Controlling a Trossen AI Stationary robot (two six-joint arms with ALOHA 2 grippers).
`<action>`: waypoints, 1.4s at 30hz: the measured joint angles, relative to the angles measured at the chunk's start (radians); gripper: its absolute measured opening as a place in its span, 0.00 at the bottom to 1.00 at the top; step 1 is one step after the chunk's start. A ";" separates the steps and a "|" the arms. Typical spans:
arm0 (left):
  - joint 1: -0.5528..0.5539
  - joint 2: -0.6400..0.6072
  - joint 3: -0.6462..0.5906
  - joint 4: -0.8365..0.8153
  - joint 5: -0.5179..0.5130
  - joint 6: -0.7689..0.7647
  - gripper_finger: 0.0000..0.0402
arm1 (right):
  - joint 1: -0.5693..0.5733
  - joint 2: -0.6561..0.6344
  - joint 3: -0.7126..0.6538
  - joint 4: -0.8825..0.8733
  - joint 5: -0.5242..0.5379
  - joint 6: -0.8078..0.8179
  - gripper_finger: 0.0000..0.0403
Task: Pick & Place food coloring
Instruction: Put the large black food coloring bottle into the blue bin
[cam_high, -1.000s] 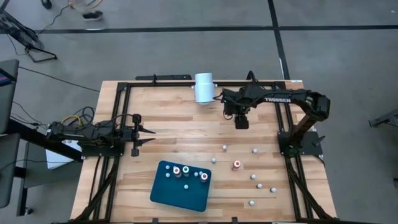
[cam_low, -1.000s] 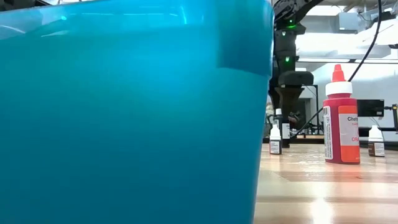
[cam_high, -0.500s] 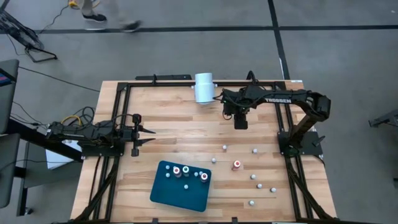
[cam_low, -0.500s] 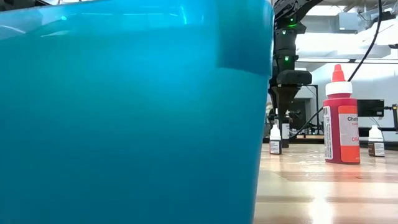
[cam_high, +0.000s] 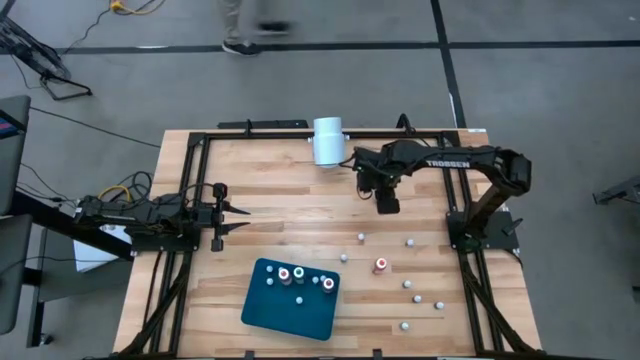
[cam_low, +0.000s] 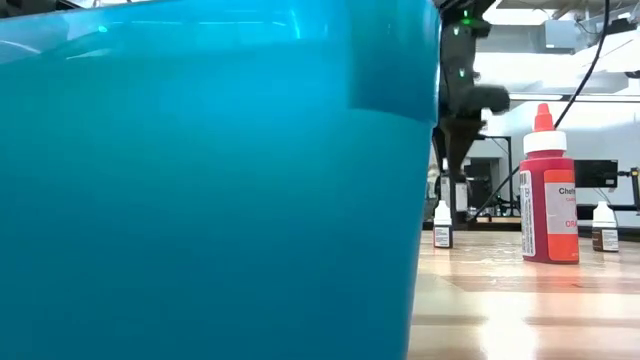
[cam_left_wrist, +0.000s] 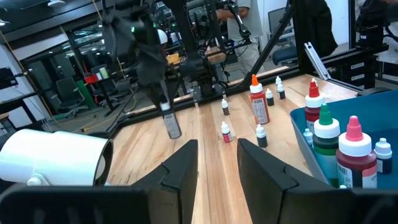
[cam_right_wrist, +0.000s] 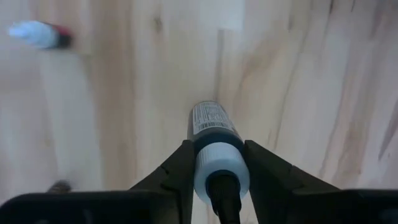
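Observation:
My right gripper (cam_high: 387, 203) hangs over the table's far middle, pointing down, shut on a dark-bodied, white-capped food coloring bottle (cam_right_wrist: 214, 134). The left wrist view also shows that bottle (cam_left_wrist: 171, 124), under the right gripper (cam_left_wrist: 163, 102). Several other small bottles (cam_high: 408, 241) stand on their bases on the right half of the table, with a larger red bottle (cam_high: 380, 265) among them. More bottles (cam_high: 298, 272) stand on the teal tray (cam_high: 285, 315). My left gripper (cam_high: 245, 217) waits level at the left edge, open. My right gripper pinches the bottle's white cap (cam_right_wrist: 219, 167) between its two fingers (cam_right_wrist: 180, 163). The fingers come from above and point down. The bottle hangs upright below them, its base clear of the wood.
A white cylinder (cam_high: 327, 140) lies at the far edge, close to the right arm. In the low view the teal tray (cam_low: 200, 180) blocks most of the picture; the red bottle (cam_low: 548, 190) stands to its right. A person walks on the floor beyond the table (cam_high: 250, 30).
My right gripper has risen and drifted a little toward the table's near edge. The bottle has come up with it, off the wood, still upright.

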 joint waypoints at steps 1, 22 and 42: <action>0.000 0.000 0.000 0.000 0.000 0.000 0.26 | 0.011 -0.003 0.018 -0.011 -0.001 -0.002 0.26; 0.000 0.000 0.000 0.000 0.000 0.000 0.26 | 0.361 -0.008 0.336 -0.125 0.004 0.041 0.27; 0.000 0.000 0.000 0.000 0.000 0.000 0.26 | 0.647 0.208 0.684 -0.249 0.025 0.224 0.27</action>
